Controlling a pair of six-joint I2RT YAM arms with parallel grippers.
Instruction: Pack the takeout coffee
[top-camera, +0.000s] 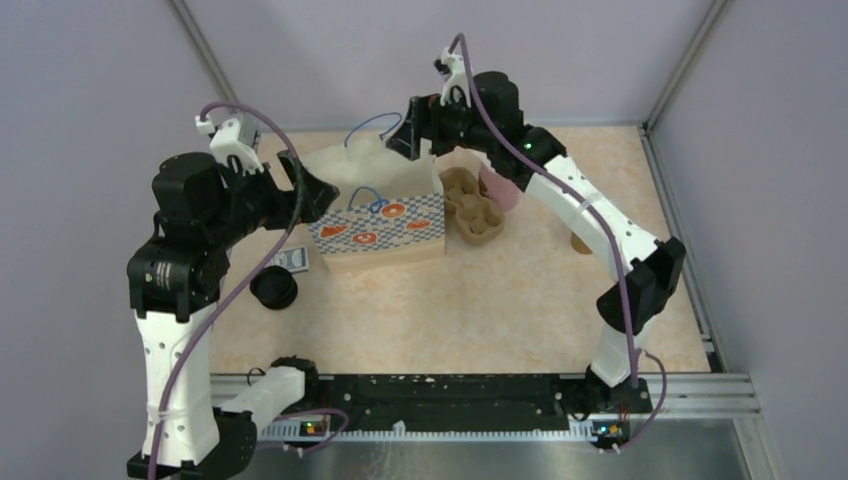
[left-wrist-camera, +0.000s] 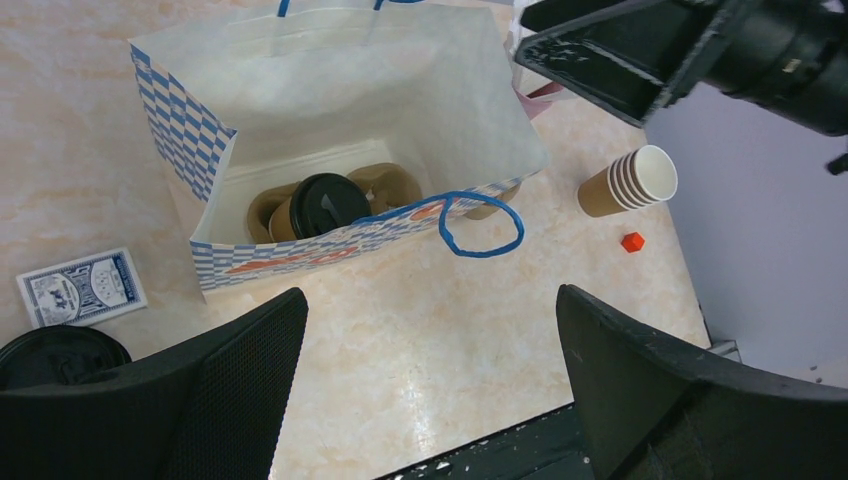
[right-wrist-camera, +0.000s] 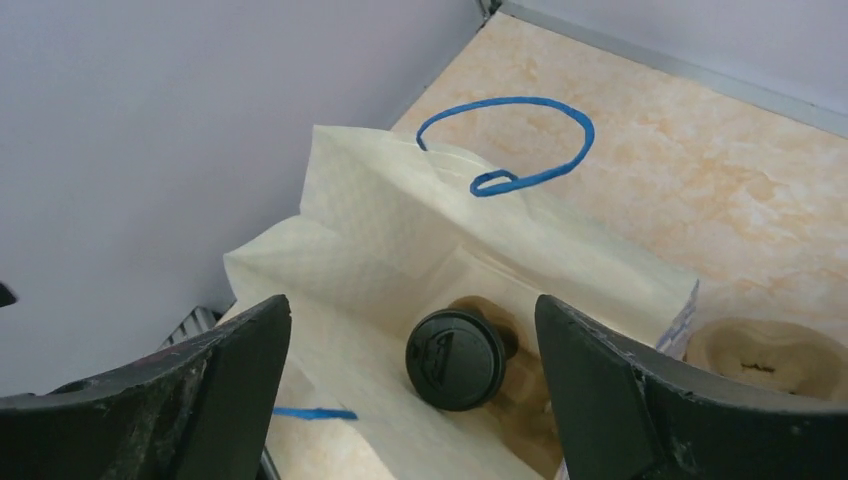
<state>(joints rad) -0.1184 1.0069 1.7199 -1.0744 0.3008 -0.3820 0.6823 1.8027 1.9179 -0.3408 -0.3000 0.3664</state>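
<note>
The takeout coffee (left-wrist-camera: 322, 205), a brown paper cup with a black lid (right-wrist-camera: 455, 358), stands upright inside the white paper bag (top-camera: 375, 215) with blue checks and blue handles. It sits in a brown pulp carrier (left-wrist-camera: 388, 183) at the bag's bottom. My right gripper (right-wrist-camera: 410, 305) hangs open above the bag's mouth, nothing between its fingers, well clear of the lid. In the top view it sits over the bag's far edge (top-camera: 400, 135). My left gripper (left-wrist-camera: 430, 300) is open and empty, just left of the bag (top-camera: 315, 195) and above the table.
A second pulp carrier (top-camera: 472, 208) and a pink cup (top-camera: 497, 190) sit right of the bag. A stack of lidless brown cups (left-wrist-camera: 630, 180) and a small red block (left-wrist-camera: 631, 241) lie farther right. A card box (left-wrist-camera: 82, 287) and black lids (left-wrist-camera: 60, 355) lie left of the bag.
</note>
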